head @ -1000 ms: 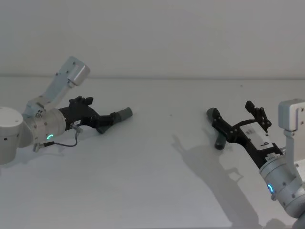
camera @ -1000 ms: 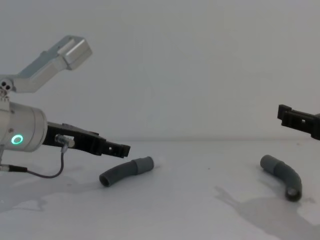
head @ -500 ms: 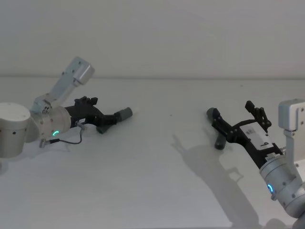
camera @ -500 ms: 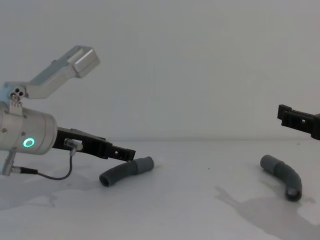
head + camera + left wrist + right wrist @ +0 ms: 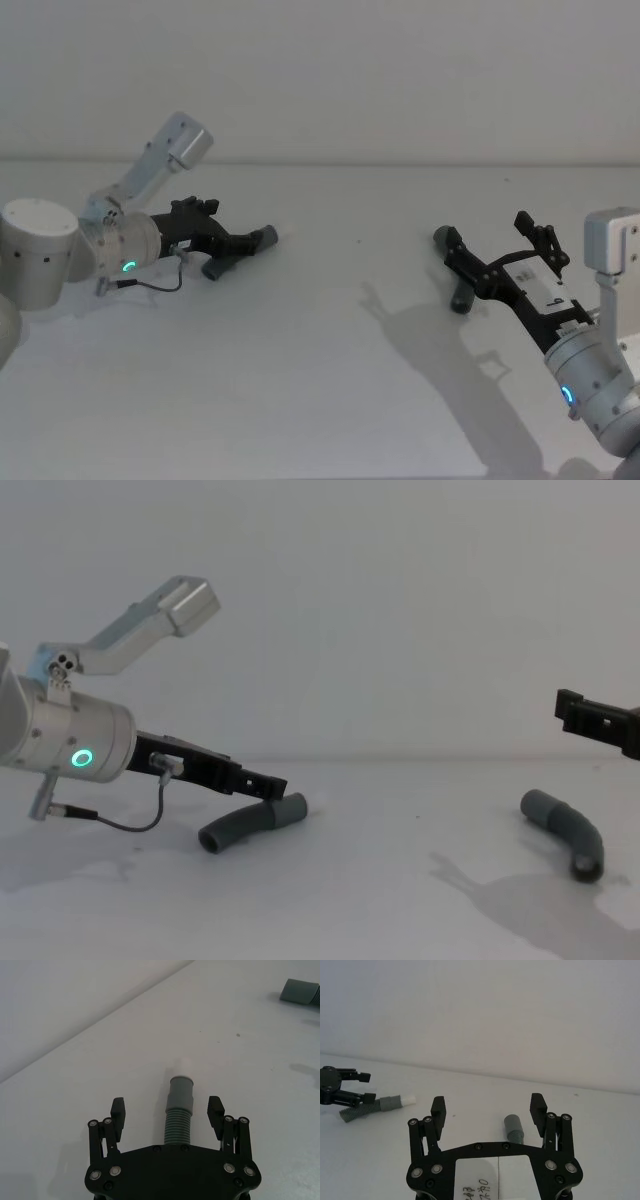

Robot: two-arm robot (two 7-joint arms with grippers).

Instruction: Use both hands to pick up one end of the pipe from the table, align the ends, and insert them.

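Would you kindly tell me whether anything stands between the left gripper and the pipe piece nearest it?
Nothing visible does: the left gripper is open, and the white-tipped pipe piece lies directly between its fingers on the table.

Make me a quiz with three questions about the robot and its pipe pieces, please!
1. Where is the white-tipped pipe piece?
A. On the table, at the left hand
B. On the floor
C. Up in the air

2. How many pipe pieces are there?
A. One
B. Two
C. Four

3. How are the right hand's fingers?
A. Open
B. Shut on a pipe piece
C. Shut on nothing

Answers:
1 A: the left wrist view shows it lying in line between that hand's fingers.
2 B: the other pipe piece lies near the right hand.
3 A: a wide gap shows between its fingers.
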